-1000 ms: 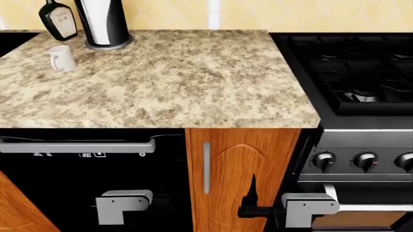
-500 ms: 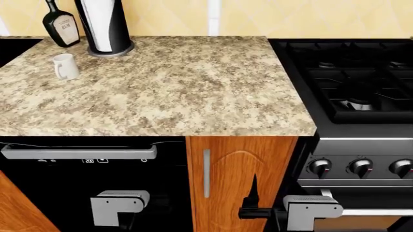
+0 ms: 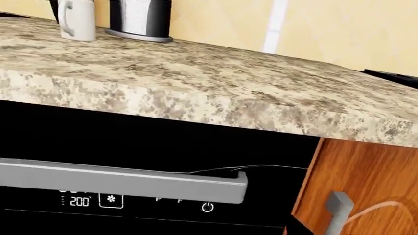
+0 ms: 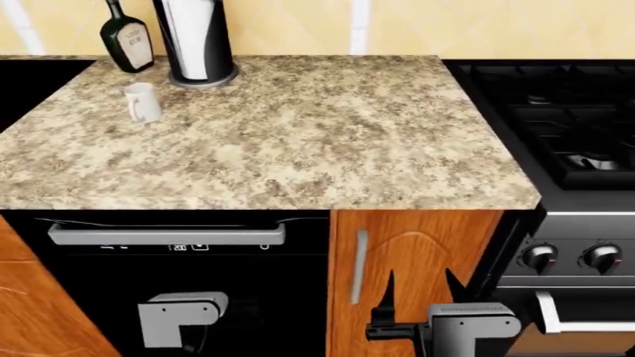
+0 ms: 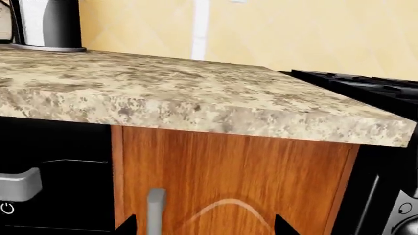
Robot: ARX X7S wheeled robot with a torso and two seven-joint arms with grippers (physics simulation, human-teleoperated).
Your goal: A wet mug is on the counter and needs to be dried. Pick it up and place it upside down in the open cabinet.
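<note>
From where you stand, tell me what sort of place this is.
A home kitchen, most likely: a granite counter with a mug on it, a gas stove with knobs beside it, and an oven under the counter.

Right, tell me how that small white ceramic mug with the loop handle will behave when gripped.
The small white ceramic mug looks rigid and probably light. Its glossy glaze may be slippery. Standing upright on the speckled granite counter, it likely slides rather than tips.

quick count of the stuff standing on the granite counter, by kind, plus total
mug: 1
paper-towel roll in black holder: 1
dark glass bottle: 1
total: 3, all at the far left of the counter
</note>
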